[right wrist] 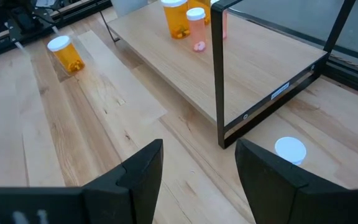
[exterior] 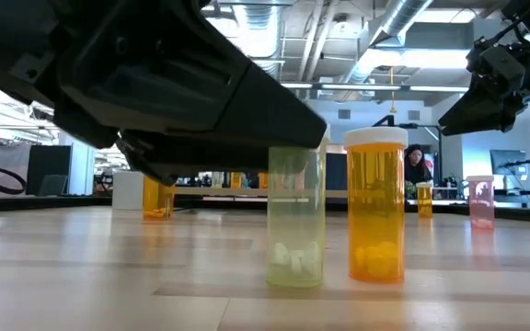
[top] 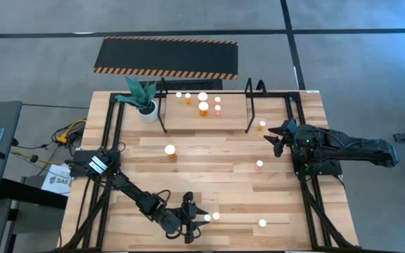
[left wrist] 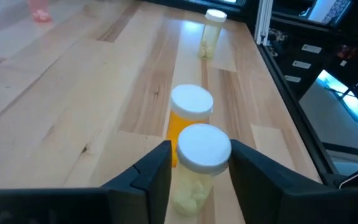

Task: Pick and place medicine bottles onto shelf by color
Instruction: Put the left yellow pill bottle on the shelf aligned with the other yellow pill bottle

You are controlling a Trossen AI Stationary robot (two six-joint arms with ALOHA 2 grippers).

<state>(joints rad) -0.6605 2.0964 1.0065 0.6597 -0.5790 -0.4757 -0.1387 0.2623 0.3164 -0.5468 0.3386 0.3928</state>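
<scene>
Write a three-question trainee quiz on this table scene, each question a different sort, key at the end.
1. True or false: the left tool straddles a yellow bottle.
2. The bottle right behind it is: A) orange B) pink C) green
3. Fill in: the right tool hangs open near the ___.

Key: 1 true; 2 A, the orange bottle; 3 shelf.
</scene>
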